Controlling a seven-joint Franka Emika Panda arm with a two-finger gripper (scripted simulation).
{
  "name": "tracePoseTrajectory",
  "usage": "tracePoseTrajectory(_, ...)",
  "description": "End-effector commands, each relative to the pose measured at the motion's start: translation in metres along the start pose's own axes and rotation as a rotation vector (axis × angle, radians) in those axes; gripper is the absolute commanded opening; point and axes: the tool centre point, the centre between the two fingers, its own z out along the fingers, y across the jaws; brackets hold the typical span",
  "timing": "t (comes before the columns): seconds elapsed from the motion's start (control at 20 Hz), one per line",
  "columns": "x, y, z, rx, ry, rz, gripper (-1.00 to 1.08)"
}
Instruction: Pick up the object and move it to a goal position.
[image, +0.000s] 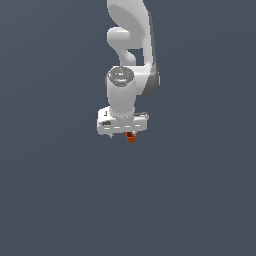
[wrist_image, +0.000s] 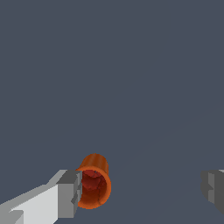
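Your fingers (wrist_image: 142, 190) stand wide apart, and the small orange-red cup (wrist_image: 93, 181) is not centred between them: in the wrist view it sits right against one finger pad (wrist_image: 70, 192), with the other pad (wrist_image: 213, 189) well apart from it. The cup's open mouth faces the wrist camera, so its long axis runs roughly along your approach. In the exterior view it peeks out just beneath the white hand; shift toward the cup's side before closing.

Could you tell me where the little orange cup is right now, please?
In the exterior view the orange cup sits just under the white gripper, near the frame's centre. The wrist view shows it right beside one finger, far from the other.
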Motion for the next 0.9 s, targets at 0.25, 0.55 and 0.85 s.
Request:
tracePoseTrajectory(0.25, -0.028, -0.028, 0.03, 0.005, 0.02, -0.198, 1.0)
tracePoseTrajectory(0.55, -0.044, -0.043, 0.044, 0.008, 0.031, -0.304, 1.0)
tracePoseTrajectory(0.85, -0.051, -0.049, 0.05, 0.009, 0.036, -0.346, 1.0)
